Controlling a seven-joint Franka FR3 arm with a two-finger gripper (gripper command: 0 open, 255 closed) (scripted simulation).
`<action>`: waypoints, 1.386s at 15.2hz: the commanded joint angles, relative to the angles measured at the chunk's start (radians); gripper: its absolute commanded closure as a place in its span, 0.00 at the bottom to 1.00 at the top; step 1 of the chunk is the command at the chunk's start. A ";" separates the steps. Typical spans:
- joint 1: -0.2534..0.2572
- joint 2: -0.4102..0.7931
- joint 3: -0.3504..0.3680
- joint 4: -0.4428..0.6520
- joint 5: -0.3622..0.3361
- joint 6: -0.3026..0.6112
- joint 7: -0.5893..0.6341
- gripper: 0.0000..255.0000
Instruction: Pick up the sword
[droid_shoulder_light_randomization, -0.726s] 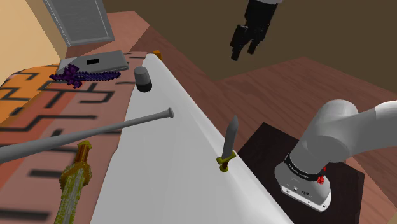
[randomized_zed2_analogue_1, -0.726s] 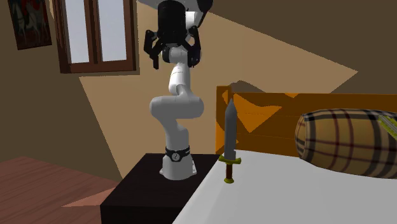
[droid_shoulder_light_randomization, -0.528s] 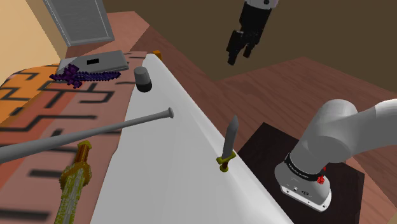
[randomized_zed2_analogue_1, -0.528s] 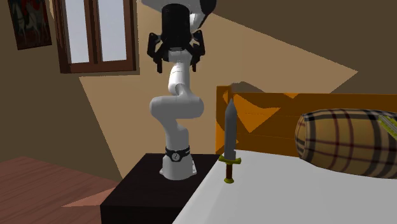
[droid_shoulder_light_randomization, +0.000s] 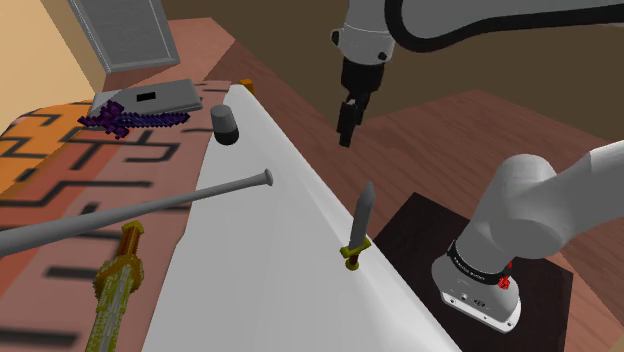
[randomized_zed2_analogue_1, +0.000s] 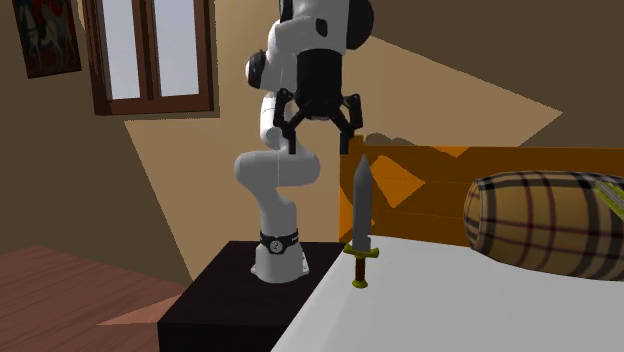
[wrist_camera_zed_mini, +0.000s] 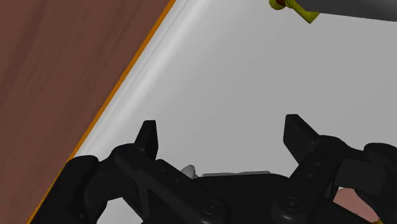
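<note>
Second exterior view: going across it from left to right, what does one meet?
Framed picture → window → arm's base → sword, standing upright → plaid bolster.

No writing can be read anywhere; the round badge (randomized_zed2_analogue_1: 279, 240) on the arm's base (randomized_zed2_analogue_1: 278, 264) is illegible.

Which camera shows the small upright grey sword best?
The second exterior view: the sword stands whole, side-on, blade up. The shoulder view shows it smaller, from above. In the wrist view, I can't tell whether the yellow-and-grey bit is it.
</note>
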 joint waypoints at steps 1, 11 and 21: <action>0.035 0.041 0.021 -0.009 0.001 0.022 -0.048 0.00; 0.202 0.178 0.124 -0.117 0.001 0.131 -0.279 0.00; 0.312 0.271 0.202 -0.233 -0.001 0.252 -0.421 0.00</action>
